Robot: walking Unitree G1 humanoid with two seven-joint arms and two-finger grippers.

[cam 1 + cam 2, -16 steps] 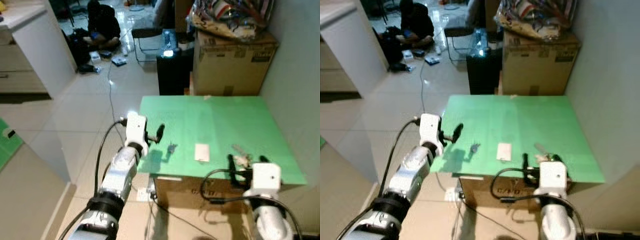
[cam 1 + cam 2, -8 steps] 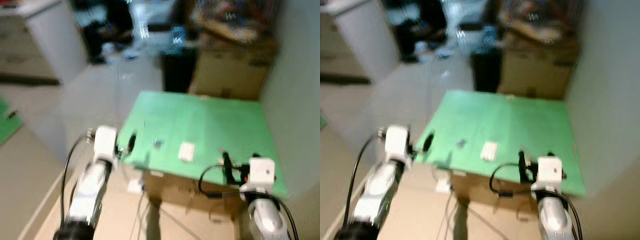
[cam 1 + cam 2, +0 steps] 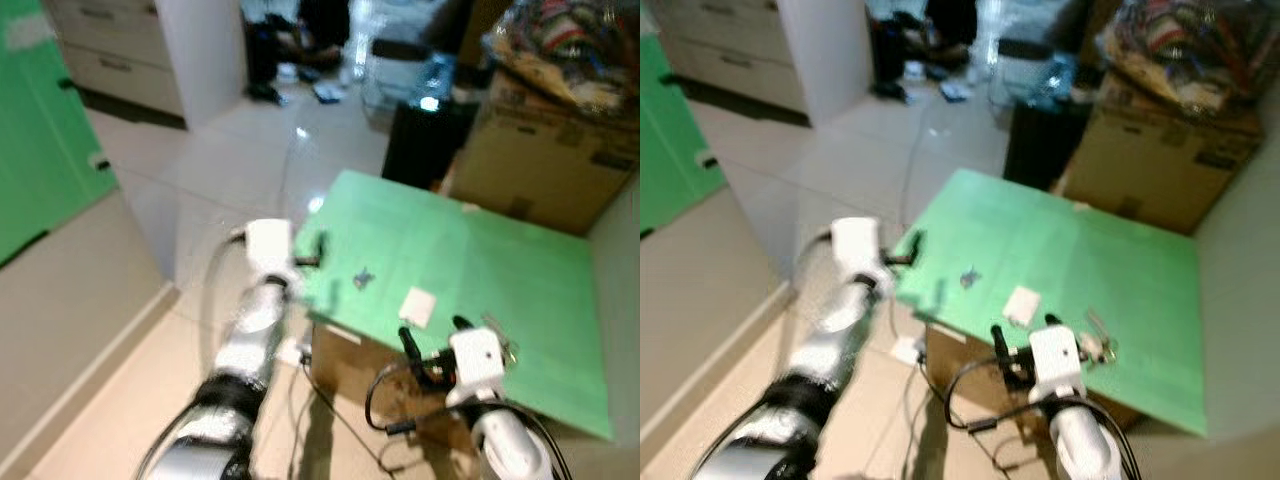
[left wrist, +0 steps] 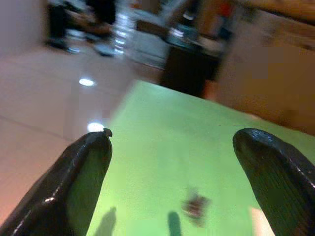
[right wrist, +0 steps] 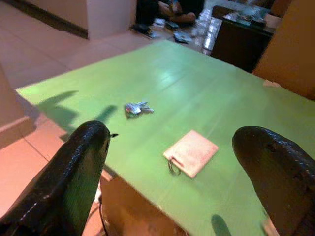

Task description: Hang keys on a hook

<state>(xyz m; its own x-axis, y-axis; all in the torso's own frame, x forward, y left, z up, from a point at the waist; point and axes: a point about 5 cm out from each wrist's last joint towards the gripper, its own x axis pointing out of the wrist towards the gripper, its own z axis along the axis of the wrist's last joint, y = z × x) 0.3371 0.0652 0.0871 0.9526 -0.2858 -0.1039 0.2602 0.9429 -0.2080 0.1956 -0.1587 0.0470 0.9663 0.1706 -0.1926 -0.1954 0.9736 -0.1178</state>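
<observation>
A green tabletop (image 3: pixel 500 270) carries a small bunch of keys (image 5: pixel 136 108) near its left edge, toward the near-left corner. Just beside the keys, nearer the middle of the near edge, lies a small pale card-like pad with a hook at one side (image 5: pixel 191 152). A further small metallic object (image 3: pixel 1098 345) lies near the near edge, farther right, too blurred to name.

The left claw (image 3: pixel 318 247) hovers at the left edge of the tabletop, its two black fingers (image 4: pixel 83 162) spread wide and holding nothing; the keys appear blurred between them, well apart from the tips. The right claw (image 3: pixel 1025 350) sits just off the near edge, fingers (image 5: pixel 83 157) likewise released and wide apart, with the keys and the pad lying between them on the green surface, untouched.

Beyond the far edge stand a black cabinet (image 3: pixel 425 140) and a large cardboard box (image 3: pixel 530 150) heaped with a colourful bundle. Farther back on the tiled floor (image 3: pixel 230 170) a person in dark clothes (image 5: pixel 170 7) sits among scattered items. White drawers (image 3: pixel 120 60) stand at the left.
</observation>
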